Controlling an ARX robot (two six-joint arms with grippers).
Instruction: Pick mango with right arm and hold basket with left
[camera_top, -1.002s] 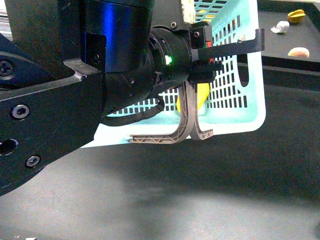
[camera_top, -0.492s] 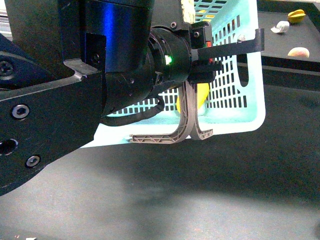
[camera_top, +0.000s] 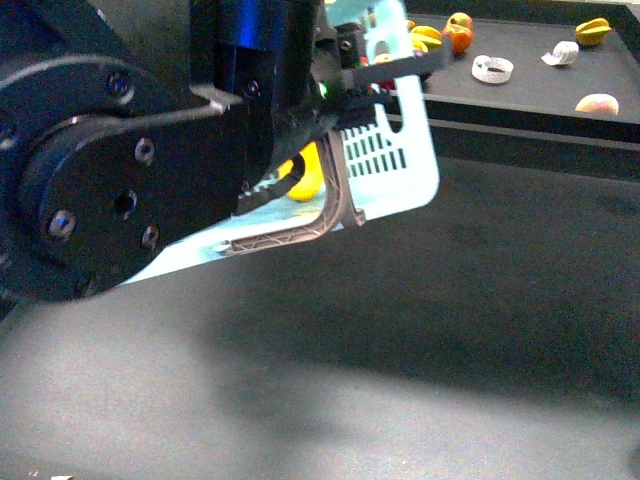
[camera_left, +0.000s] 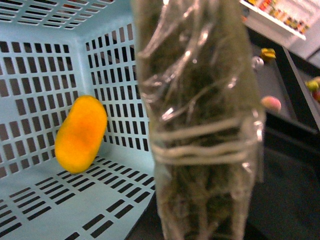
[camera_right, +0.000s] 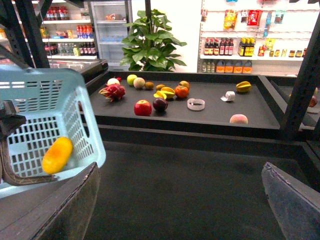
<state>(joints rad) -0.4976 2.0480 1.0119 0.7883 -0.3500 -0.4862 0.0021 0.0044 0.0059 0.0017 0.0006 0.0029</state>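
The left arm fills the upper left of the front view, its dark joint housing close to the camera. The left tool (camera_top: 385, 65) reaches toward the top centre, clamped. The right tool (camera_right: 180, 210) stands wide apart, its fingers (camera_right: 50, 210) at the lower corners, holding nothing.

No lettering is legible: labels on the shelf goods (camera_right: 240, 45) behind the worktop are too small to read.

mango (camera_right: 57, 155) inside tilted basket (camera_right: 55, 95); fruit on counter (camera_right: 200, 117)
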